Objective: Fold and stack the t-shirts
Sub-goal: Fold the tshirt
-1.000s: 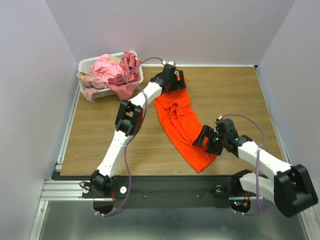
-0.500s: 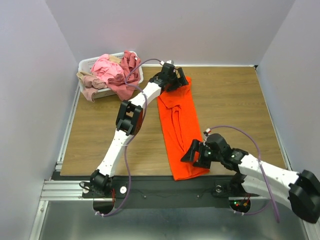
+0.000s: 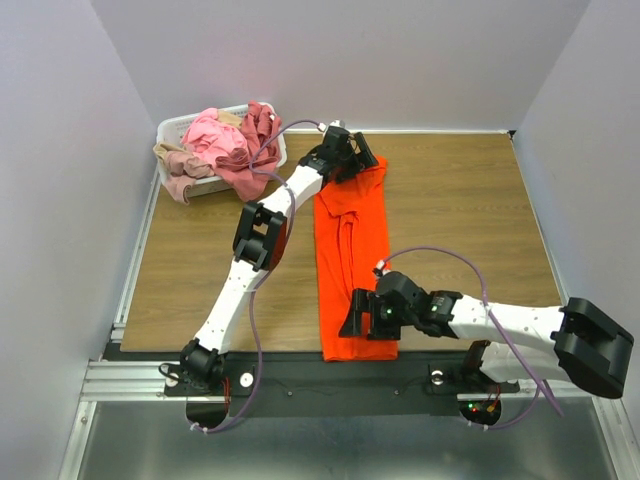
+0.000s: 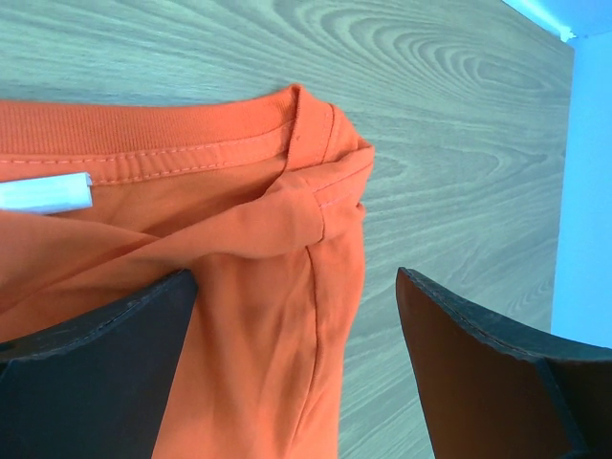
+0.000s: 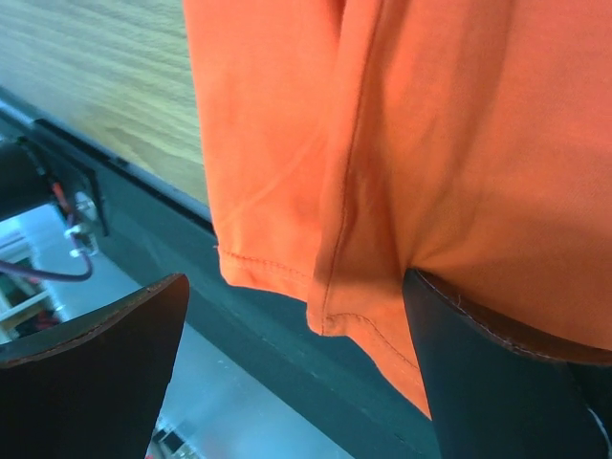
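The left arm [image 3: 240,272] stretches far across the bench [image 3: 460,200], left jaws spread wide at the collar of the orange t-shirt [image 3: 352,240]. The right arm [image 3: 500,322] lies low by the near edge, right jaws spread at the hem.

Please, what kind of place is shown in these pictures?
Probably a robot test cell in a lab, not a home. Plain walls enclose a wooden table, two arms are mounted on a metal rail at its edge, and a basket holds shirts.
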Controlling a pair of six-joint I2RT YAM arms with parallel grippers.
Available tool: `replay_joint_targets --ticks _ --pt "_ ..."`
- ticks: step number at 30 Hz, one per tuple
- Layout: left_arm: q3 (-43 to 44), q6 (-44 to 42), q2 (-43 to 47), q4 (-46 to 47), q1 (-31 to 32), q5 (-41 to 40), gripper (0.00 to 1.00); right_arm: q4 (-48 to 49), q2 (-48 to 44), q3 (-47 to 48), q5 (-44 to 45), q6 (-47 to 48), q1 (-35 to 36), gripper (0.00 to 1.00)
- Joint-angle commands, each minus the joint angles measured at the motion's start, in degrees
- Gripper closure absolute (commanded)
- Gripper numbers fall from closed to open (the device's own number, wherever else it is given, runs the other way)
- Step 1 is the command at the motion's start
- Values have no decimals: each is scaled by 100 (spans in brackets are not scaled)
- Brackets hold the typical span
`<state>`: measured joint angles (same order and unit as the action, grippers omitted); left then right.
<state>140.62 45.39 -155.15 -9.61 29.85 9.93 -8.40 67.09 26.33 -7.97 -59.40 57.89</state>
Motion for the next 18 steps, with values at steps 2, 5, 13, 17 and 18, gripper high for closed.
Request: replay_joint_targets --ticks 2,5,13,17,18 --pt "273 -178 220 196 29 404 1 -1073 -275 442 567 323 91 0" --pt "107 -521 1055 99 223 -8 1 -1619 -565 891 1130 525 82 0" --pt "-1058 -1391 3586 -717 759 -579 1 -2287 -908 1296 1860 658 91 0" --pt "-3281 -1367 5646 -964 1382 -1526 2 -2893 -961 1165 2341 412 91 0" --pt "-3913 -1253 6037 -773 1566 -1747 1 -3060 -996 1129 2439 255 91 0"
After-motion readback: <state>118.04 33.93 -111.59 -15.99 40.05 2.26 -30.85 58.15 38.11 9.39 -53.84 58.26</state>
